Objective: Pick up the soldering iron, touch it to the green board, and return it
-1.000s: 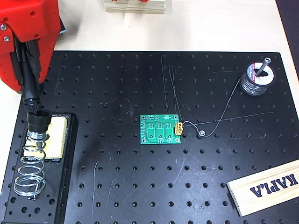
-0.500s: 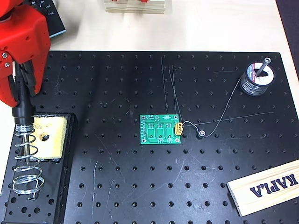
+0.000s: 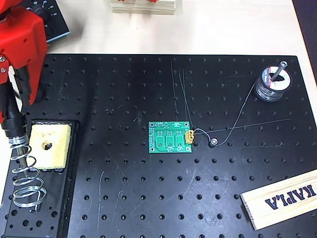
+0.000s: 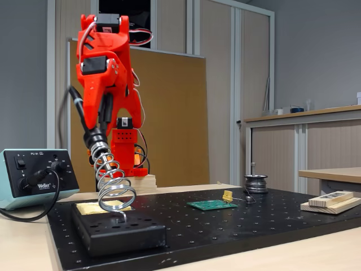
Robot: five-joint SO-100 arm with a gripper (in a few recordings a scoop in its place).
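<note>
Now your red claw [image 4: 93,121] has let go of the soldering iron [image 4: 84,121] at far left, its collar at the mouth of the coil stand [image 3: 25,178]; the green board [image 3: 170,137] lies well apart, mid-table on the black breadboard [image 3: 148,198].

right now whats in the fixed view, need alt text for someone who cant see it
A red robot arm's gripper is part open beside the soldering iron, which rests in a coil stand on a black perforated board. The green board lies flat further right.
</note>
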